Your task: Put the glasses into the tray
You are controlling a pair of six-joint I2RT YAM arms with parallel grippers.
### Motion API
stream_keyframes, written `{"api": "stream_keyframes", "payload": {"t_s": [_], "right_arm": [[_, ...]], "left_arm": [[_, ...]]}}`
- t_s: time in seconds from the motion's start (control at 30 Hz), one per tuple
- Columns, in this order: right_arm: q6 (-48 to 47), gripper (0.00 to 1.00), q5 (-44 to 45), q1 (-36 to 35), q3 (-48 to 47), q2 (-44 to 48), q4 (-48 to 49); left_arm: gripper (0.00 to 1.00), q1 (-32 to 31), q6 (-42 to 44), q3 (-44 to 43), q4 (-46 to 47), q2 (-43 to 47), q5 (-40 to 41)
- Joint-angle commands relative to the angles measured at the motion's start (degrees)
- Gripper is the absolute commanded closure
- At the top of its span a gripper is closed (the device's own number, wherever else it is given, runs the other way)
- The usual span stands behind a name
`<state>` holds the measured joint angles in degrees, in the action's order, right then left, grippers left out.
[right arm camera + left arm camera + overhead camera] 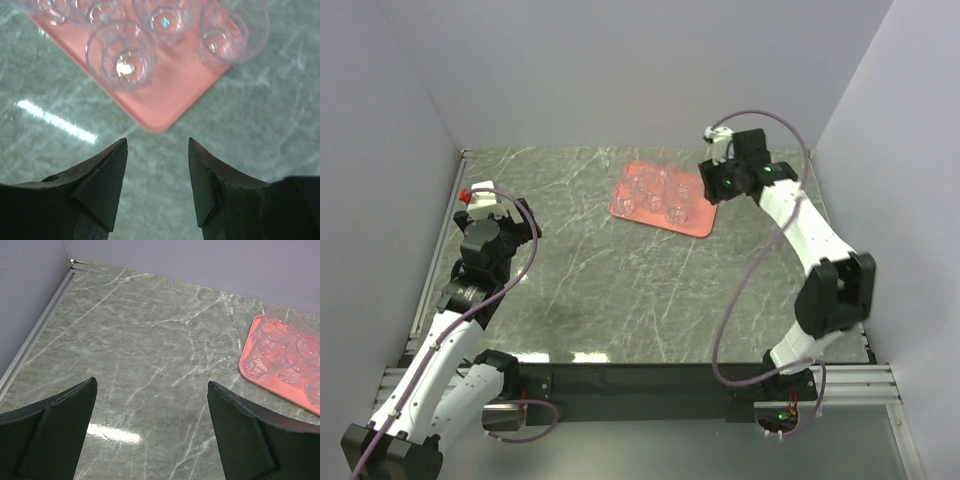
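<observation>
The green marbled table (620, 290) fills my overhead view, with pale walls (620, 70) closing it in at the back and on both sides. The left arm (470, 300) sits folded over the near left part of the table, well apart from the work. The right arm (800, 230) reaches up the right side to the far end. The salmon-pink tray (695, 226) lies flat on the far middle part of the table, set at a slight angle. Just beside its right end hangs the right gripper (157, 142), above the bare table off one rounded tray corner. Its fingers stand moderately apart with nothing between them. The left gripper (151, 382) hangs over bare marble with its fingers spread wide and empty, and the tray shows off to its right. The glasses (655, 192) stand upright in a tight cluster on the tray. I count at least five in the right wrist view, the nearest one (121, 56) close to the corner.
</observation>
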<state>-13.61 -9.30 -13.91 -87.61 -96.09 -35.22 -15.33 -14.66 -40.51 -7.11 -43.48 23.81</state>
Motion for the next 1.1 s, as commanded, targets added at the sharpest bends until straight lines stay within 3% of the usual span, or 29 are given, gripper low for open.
{"api": "stream_keyframes", "payload": {"t_s": [0.0,0.27,0.47,0.83,1.07], "right_arm": [[-1.16,0.39,-1.94,3.79,7.17,9.83,2.96],[-0.63,0.34,-8.54,16.00,22.21,27.35,5.87],[0.68,0.28,-6.09,21.98,33.28,40.25,11.84],[5.60,0.02,0.42,24.55,45.24,56.10,17.55],[9.65,0.00,0.08,24.55,48.50,60.49,18.79]], "left_arm": [[0.02,0.22,0.59,-0.18,1.58,0.94,-0.43],[0.01,0.22,0.86,0.17,1.75,0.33,0.09],[0.01,0.22,0.68,0.70,2.28,-0.20,-0.43],[0.00,0.22,-0.02,0.96,2.90,-1.78,-3.60],[0.01,0.22,-1.07,0.52,1.32,-1.78,-5.62]]}}
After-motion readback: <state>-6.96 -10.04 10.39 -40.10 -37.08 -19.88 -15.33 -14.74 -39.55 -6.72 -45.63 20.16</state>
